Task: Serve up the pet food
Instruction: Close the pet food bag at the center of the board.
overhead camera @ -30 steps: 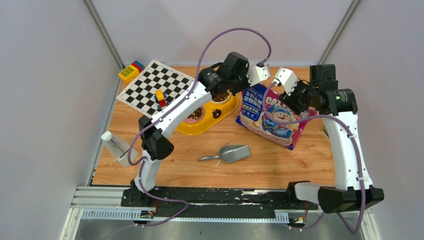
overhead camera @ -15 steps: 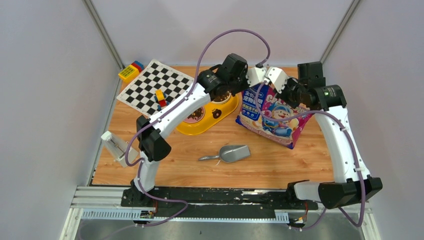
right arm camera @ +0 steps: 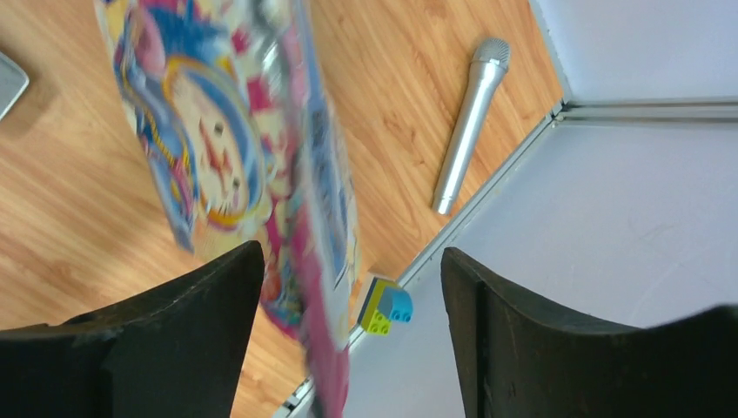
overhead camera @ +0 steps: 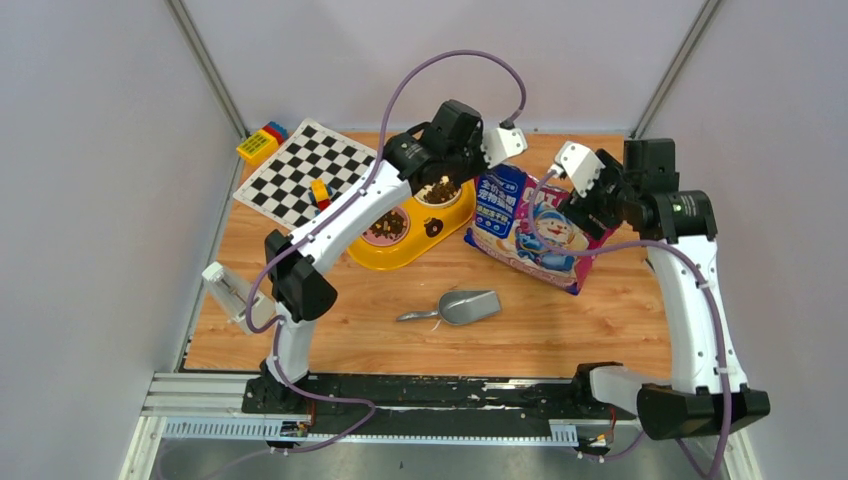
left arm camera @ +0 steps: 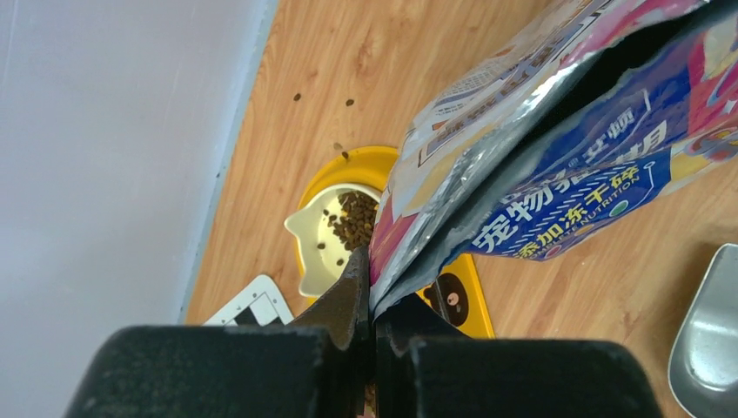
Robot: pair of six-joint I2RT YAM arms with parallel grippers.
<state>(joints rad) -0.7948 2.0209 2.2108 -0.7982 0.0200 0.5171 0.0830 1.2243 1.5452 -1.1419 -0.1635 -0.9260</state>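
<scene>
Bright, even light leaves only soft shadows on the table [overhead camera: 560, 330]; the left wrist view shows the pet food [left arm camera: 352, 222] sharply (the bag [left arm camera: 557, 174] glinting beside it), while the right wrist view smears that bag into blur.

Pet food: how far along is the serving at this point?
Done: kibble lies in both bowls of the yellow feeder. In hand: the left gripper is clamped on the bag at its top edge, holding it up beside the feeder; the right gripper stands open around the other edge. Left: probably setting the bag down. The scoop lies untouched on the table.
</scene>
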